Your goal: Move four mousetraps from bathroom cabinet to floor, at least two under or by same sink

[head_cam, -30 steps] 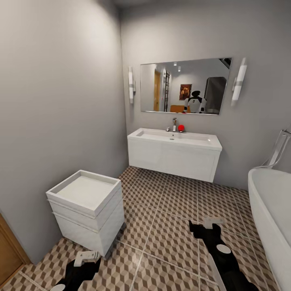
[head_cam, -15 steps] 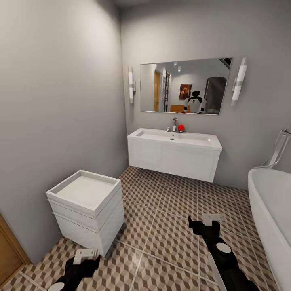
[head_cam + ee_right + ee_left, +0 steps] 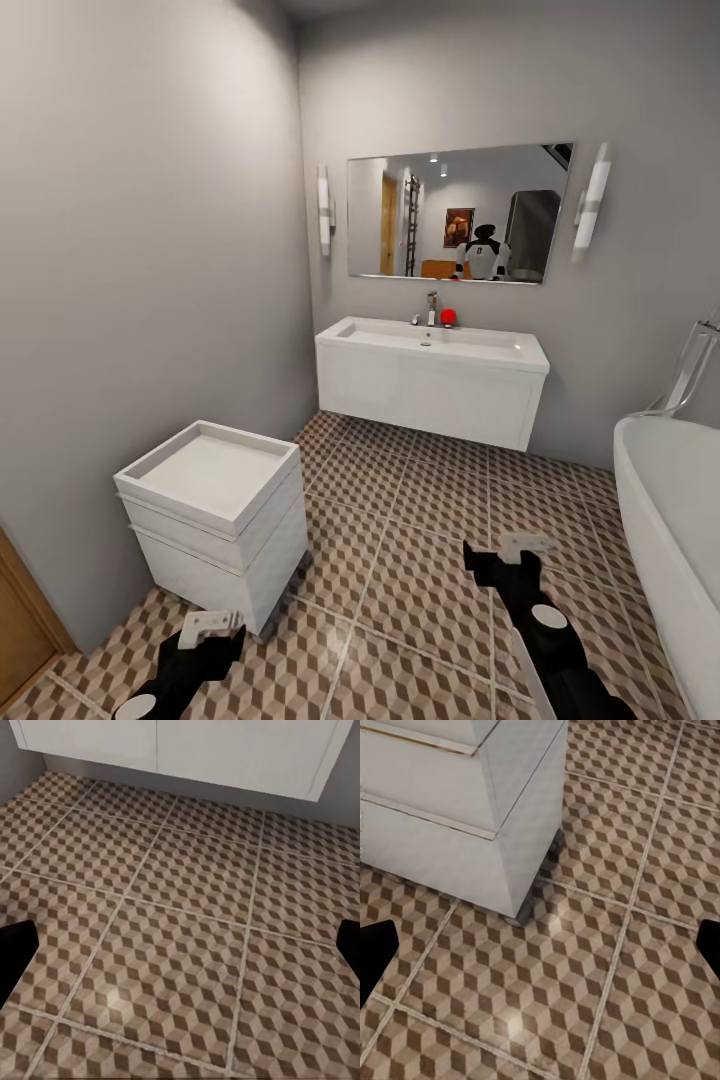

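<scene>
While both arms hung low, left end effector (image 3: 212,628) and right end effector (image 3: 524,546) gaped empty | mousetraps unseen, bathroom sink (image 3: 432,345) at 12 o'clock | likely light, stiff: pinch wooden edges.

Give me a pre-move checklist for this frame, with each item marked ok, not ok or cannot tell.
1. Left gripper empty, fingers spread wide in the left wrist view: ok.
2. Right gripper empty, fingers spread in the right wrist view: ok.
3. Mousetraps located: not ok, none on the visible bathroom floor.
4. Bathroom sink found, floor beneath it free: ok.
5. Left gripper clear of the white drawer unit: ok, close beside it but apart.
6. Right arm clear of the bathtub: ok.
</scene>
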Robot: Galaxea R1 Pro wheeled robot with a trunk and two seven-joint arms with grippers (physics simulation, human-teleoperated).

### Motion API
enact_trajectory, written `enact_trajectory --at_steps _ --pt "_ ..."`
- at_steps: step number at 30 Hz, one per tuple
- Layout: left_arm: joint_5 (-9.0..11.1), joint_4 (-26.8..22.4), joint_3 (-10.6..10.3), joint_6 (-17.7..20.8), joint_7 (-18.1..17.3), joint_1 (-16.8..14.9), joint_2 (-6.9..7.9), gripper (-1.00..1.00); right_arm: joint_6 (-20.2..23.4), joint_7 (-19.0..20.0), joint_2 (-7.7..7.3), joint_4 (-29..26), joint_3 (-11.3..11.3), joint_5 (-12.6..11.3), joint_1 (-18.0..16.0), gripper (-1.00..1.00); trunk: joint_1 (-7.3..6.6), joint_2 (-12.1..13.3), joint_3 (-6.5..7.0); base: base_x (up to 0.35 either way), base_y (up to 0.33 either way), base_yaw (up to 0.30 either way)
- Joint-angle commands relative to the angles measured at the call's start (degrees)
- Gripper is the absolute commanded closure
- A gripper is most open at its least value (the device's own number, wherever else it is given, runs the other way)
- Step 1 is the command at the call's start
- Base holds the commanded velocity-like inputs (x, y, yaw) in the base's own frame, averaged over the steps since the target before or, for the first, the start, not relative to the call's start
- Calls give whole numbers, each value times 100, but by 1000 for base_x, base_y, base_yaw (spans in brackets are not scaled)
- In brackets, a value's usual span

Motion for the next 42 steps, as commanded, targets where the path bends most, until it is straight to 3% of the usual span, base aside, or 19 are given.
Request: enact_trajectory --at_steps 1,9,25,42 --pt "2 -9 9 31 3 -2 1 -100 33 -31 -1 9 30 2 -3 -100 0 -4 -6 0 0 0" --pt "5 -18 43 31 -3 -2 1 -100 28 -26 -1 74 149 2 -3 -100 0 -4 -6 0 0 0" --pt "13 -19 28 30 -42 -2 -2 -100 27 -58 5 75 162 7 -3 -100 0 -4 -6 0 0 9" --pt "14 -18 -3 13 -43 -2 -31 -100 24 -60 0 75 157 17 -3 -100 0 -4 -6 0 0 231"
